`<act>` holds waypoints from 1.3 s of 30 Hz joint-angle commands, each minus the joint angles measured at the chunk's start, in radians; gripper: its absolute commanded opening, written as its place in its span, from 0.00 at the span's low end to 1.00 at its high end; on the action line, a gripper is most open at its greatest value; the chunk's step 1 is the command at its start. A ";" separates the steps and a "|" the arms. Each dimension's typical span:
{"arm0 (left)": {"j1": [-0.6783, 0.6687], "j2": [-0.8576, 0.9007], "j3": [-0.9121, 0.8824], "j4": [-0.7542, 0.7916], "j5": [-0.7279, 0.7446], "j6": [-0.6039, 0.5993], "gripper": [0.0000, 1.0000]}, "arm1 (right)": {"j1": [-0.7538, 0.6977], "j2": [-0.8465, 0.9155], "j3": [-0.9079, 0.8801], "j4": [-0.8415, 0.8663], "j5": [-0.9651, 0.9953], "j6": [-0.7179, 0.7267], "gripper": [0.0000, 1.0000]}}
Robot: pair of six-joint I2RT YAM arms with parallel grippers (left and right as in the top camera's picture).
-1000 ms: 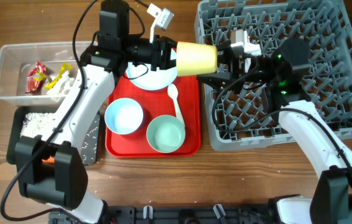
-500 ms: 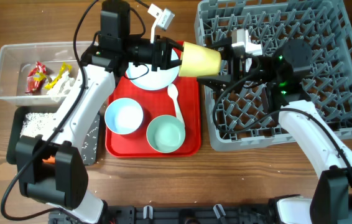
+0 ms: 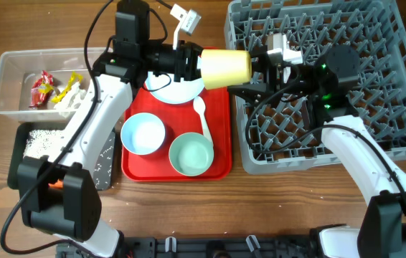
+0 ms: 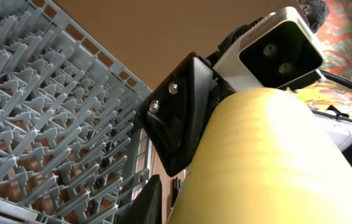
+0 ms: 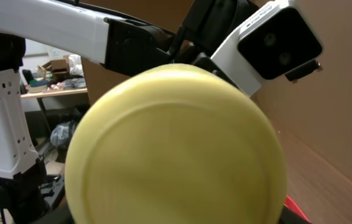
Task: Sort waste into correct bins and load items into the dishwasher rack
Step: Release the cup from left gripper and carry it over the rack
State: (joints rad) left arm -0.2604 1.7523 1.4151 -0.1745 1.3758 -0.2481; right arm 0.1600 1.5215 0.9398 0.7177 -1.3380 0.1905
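The yellow cup (image 3: 224,66) lies on its side in the air above the red tray's far edge, beside the grey dishwasher rack (image 3: 375,43). My left gripper (image 3: 200,64) is shut on its rim end; one dark finger (image 4: 146,202) shows beside the cup (image 4: 275,162). My right gripper (image 3: 250,70) is open, its fingers either side of the cup's base, which fills the right wrist view (image 5: 176,149). The white plate (image 3: 178,89), two bowls (image 3: 143,134) (image 3: 191,154) and the white spoon (image 3: 203,115) lie on the tray.
The red tray (image 3: 221,122) sits between the bins and the rack (image 4: 39,93). The clear bin (image 3: 9,72) holds wrappers (image 3: 41,89) and tissue (image 3: 74,97). The black bin (image 3: 20,154) holds rice (image 3: 41,140). An orange bit (image 3: 56,185) shows by the left arm's base.
The cup tipped its base end down half a second ago and is level again now. Both arms stay almost where they were.
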 commanded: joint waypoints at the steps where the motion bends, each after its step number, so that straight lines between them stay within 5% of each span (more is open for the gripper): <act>1: 0.003 0.010 0.005 -0.002 -0.061 0.006 0.11 | 0.011 -0.006 0.016 0.016 -0.077 -0.001 0.80; 6: 0.003 0.010 0.005 -0.032 -0.101 0.007 0.04 | 0.011 -0.007 0.016 0.042 -0.077 0.010 0.87; 12: 0.003 0.010 0.005 -0.065 -0.121 0.010 0.04 | 0.011 -0.006 0.016 0.051 -0.077 0.023 0.71; 16: 0.003 0.010 0.005 -0.055 -0.121 0.010 0.04 | 0.011 -0.006 0.016 0.020 -0.077 0.019 0.85; 27: 0.003 0.010 0.005 -0.038 -0.120 0.009 0.04 | 0.011 -0.006 0.016 0.014 -0.077 0.019 0.81; 34: 0.003 0.010 0.005 -0.038 -0.120 0.009 0.13 | 0.011 -0.006 0.016 0.014 -0.077 0.018 0.46; 39: 0.003 0.010 0.005 -0.038 -0.120 0.009 0.29 | 0.011 -0.006 0.016 0.015 -0.076 0.019 0.44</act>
State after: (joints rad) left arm -0.2619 1.7527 1.4147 -0.2180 1.3060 -0.2409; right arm 0.1539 1.5215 0.9398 0.7231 -1.3159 0.2150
